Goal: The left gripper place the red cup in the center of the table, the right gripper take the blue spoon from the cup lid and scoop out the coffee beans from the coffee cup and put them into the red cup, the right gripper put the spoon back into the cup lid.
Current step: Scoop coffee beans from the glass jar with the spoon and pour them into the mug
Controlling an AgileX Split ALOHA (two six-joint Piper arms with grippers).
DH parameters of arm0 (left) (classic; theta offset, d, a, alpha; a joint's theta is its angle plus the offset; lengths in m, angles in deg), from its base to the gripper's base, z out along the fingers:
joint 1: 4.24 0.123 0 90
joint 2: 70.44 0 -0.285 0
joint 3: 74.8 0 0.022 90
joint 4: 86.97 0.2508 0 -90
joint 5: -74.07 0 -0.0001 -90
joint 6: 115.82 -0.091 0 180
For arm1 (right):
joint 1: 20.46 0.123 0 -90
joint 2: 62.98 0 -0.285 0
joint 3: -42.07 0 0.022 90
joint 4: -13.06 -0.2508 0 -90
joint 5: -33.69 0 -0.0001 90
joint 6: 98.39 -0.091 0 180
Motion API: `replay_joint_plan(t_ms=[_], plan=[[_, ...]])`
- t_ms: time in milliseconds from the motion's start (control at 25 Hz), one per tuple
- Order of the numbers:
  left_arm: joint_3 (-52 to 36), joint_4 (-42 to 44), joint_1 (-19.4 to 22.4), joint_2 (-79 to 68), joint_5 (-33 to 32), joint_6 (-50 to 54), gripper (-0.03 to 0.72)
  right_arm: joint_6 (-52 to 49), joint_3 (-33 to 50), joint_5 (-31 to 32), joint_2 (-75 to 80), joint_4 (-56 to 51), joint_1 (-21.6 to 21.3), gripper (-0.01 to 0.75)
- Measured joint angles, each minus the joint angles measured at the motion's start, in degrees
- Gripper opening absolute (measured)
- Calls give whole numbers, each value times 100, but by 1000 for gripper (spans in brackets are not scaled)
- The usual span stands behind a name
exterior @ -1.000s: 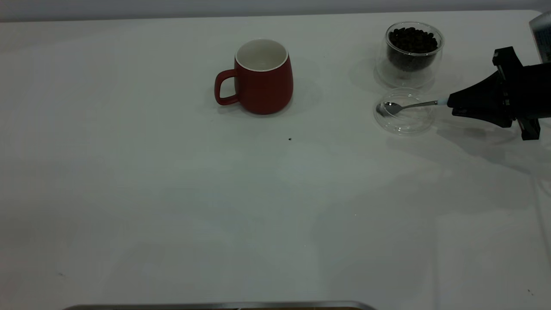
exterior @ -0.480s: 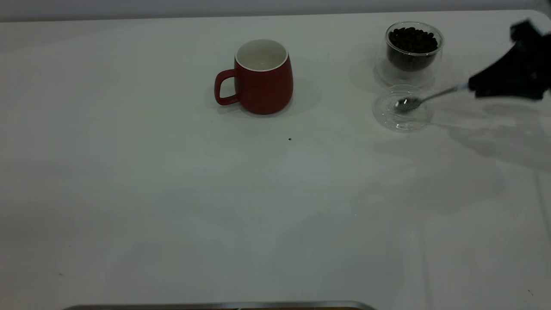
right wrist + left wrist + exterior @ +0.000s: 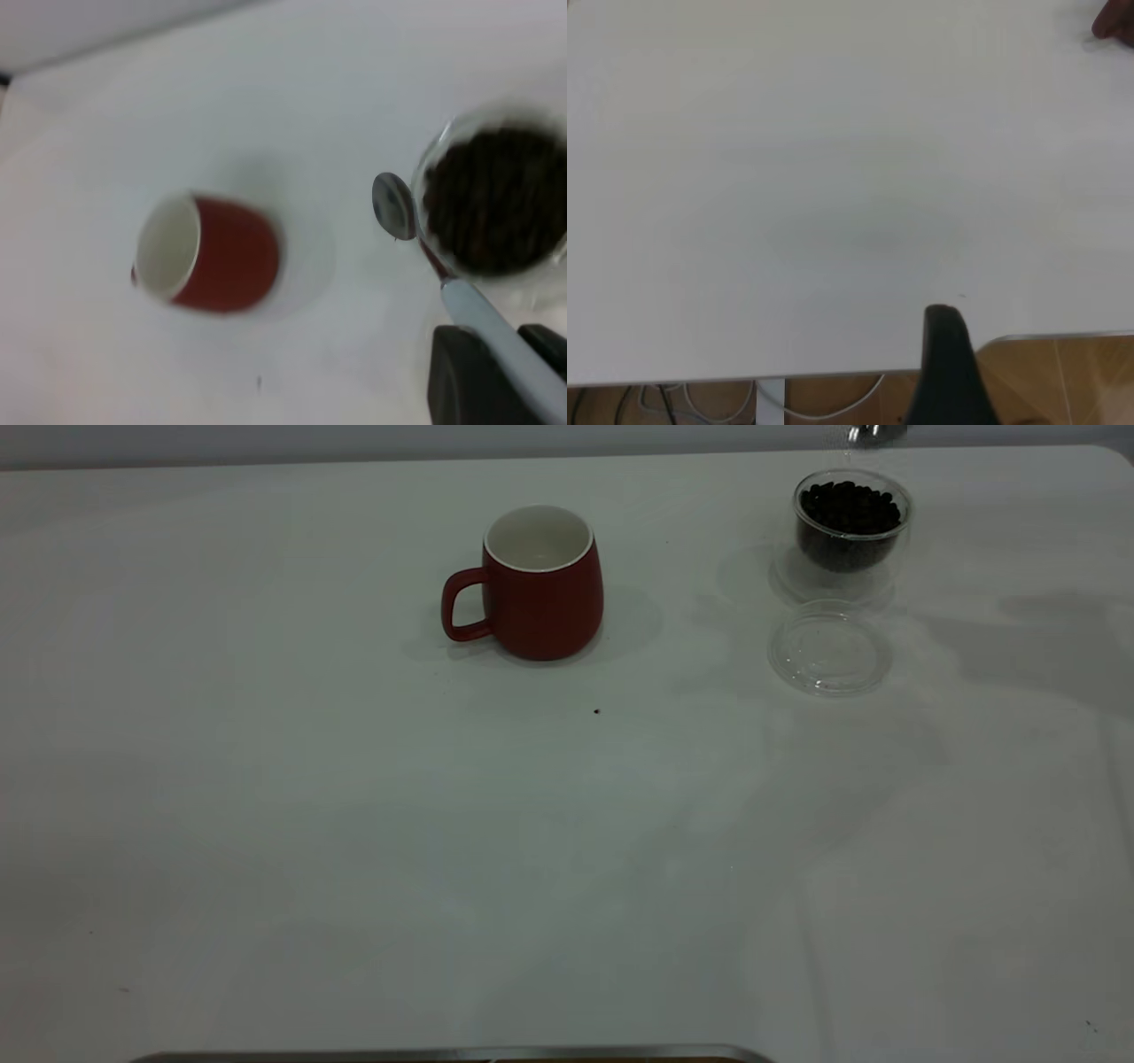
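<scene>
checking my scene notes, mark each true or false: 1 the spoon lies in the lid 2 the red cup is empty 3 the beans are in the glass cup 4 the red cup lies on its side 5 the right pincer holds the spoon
1. The spoon lies in the lid: false. The lid is empty; the spoon is held up beside the glass cup's rim.
2. The red cup is empty: true, only its white inside shows.
3. The beans are in the glass cup: true.
4. The red cup lies on its side: false. It stands upright on the table, handle toward the left arm's side.
5. The right pincer holds the spoon: true, by its pale blue handle.
</scene>
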Motion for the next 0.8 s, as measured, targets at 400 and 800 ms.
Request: replay_joint_plan(t_ms=[400, 800], plan=[[0, 0, 0, 0, 0, 0, 587, -2187, -2308, 585, 979, 2167, 0, 105], [0, 0, 0, 0, 0, -6, 587, -2383, -2686, 1023, 1619, 2281, 69, 105]])
